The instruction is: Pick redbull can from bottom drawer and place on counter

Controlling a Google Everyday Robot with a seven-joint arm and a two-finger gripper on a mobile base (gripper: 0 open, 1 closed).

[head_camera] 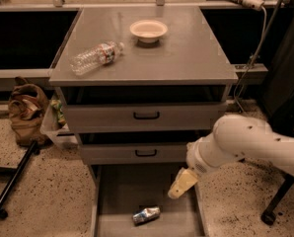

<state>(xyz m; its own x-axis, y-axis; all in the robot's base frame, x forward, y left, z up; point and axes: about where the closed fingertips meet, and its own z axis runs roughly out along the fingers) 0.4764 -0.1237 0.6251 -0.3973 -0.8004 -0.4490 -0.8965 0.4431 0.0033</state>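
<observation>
Counter [186, 58]: bottle [95, 57], bowl [148, 30] on top.
Bottom drawer [122, 191]: open; redbull can [146, 215] on its side, reachable.
Gripper [181, 184]: poised up-right of can; empty; whether open or closed cannot be told.

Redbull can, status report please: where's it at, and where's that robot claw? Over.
Gripper hovers over bottom drawer, right side. Redbull can lies on its side on drawer floor, ungrasped. Nothing between them.
</observation>
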